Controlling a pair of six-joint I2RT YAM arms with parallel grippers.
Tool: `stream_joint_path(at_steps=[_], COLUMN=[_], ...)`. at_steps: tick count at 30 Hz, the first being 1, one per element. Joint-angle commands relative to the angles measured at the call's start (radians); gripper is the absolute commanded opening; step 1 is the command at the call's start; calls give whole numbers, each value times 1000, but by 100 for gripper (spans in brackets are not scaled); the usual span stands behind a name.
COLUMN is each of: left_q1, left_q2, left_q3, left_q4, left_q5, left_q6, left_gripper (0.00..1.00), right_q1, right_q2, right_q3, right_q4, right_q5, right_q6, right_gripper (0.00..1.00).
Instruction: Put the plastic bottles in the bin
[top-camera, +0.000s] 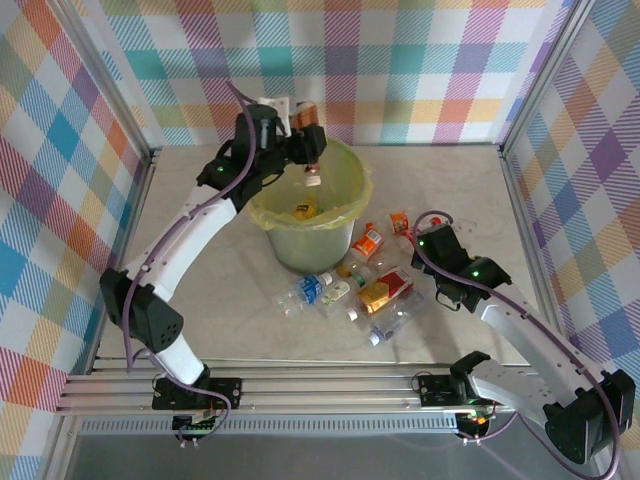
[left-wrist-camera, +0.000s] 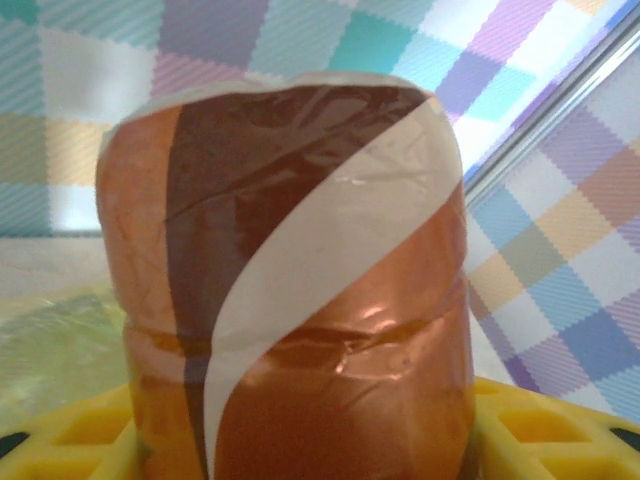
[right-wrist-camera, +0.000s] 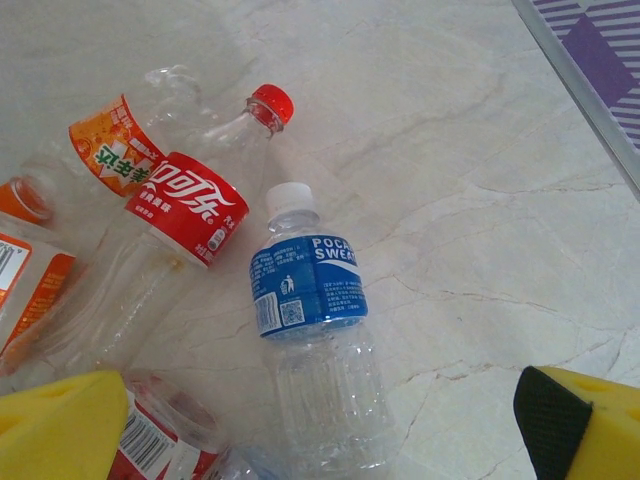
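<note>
Above the far side of the bin (top-camera: 305, 250), the left gripper (top-camera: 312, 150) is letting go of a brown-labelled bottle (top-camera: 303, 118), its jaws opening around the bottle's body. In the left wrist view the bottle's label (left-wrist-camera: 300, 280) is brown, white and copper, with wrinkled film, and it stands between the gripper's yellow fingers (left-wrist-camera: 545, 435). The bin is a round, pale green bucket at the middle of the table (top-camera: 220, 290). It is lined with a translucent yellow-green bag (top-camera: 262, 212) folded over its rim. Something yellow and orange (top-camera: 303, 208) lies at the bottom, too small to make out.

Just to the right of the bin and in front of it, the loose bottles (top-camera: 385, 290) lie on their sides in a cluster on the pale, marbled tabletop. They have orange, red and blue labels. The right gripper (top-camera: 415, 238) hangs over the far right edge of this cluster, with its jaws spread wide and nothing between them.

In the right wrist view its yellow fingers (right-wrist-camera: 70, 425) sit at the two bottom corners. Between them lies a clear Pocari Sweat bottle (right-wrist-camera: 310, 290) with a blue label and a white cap. A Coca-Cola bottle (right-wrist-camera: 200, 205) with a red label and a red cap lies just to its left. An orange-labelled bottle (right-wrist-camera: 110, 150) touches it further left.

Plaid walls (top-camera: 400, 60) in pastel colours enclose the table.
</note>
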Motion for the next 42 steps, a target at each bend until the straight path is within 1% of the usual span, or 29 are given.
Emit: stream_joint_path(at_steps=[1,7,11,13,17,18,20,23,26,28,30,32,35,38,42], left_q1=[-21,-40,-46,-47,-47,-47,-47,-47,-47,-47,-47,-47,-47,-47,-47], left_q2=[25,59,71,73,79,83,89,97,106,112,115,113,94,57,-17], left_q3=[31,-13,-57,-86,-121,-127,-138,-150,-152,-145,-133,-120,-108,-109,-138], left_q4=[-21,-18,-16,-7,-7,-8,-10,-13,-19,-26,-35,-44,-55,-59,-51], left_q5=[18,19,15,11,-7,-12,-21,-33,-48,-61,-74,-84,-104,-122,-126], left_q6=[10,-13,-35,-46,-56,-56,-57,-59,-58,-51,-44,-33,-19,-5,1], left_gripper=[57,57,58,59,61,62,65,72,82,86,90,92,96,100,100], right_q1=[-7,-10,-23,-38,-72,-85,-115,-162,-215,-255,-284,-303,-326,-342,-364], right_q2=[-14,12,23,29,44,47,51,42,32,35,48,65,98,126,160], right_q3=[27,53,41,33,28,26,18,-5,-36,-55,-63,-69,-72,-75,-70], right_q4=[-44,-107,-136,-138,-133,-130,-125,-102,-53,-15,0,10,13,20,28], right_q5=[21,52,64,58,33,-7,-44,-108,-200,-286,-338,-369,-401,-422,-454], right_q6=[14,21,110,137,138,136,132,117,71,30,11,-8,-31,-43,-64], right_gripper=[100,100,100,100,100,100,100,100,100,100,100,99,95,95,96])
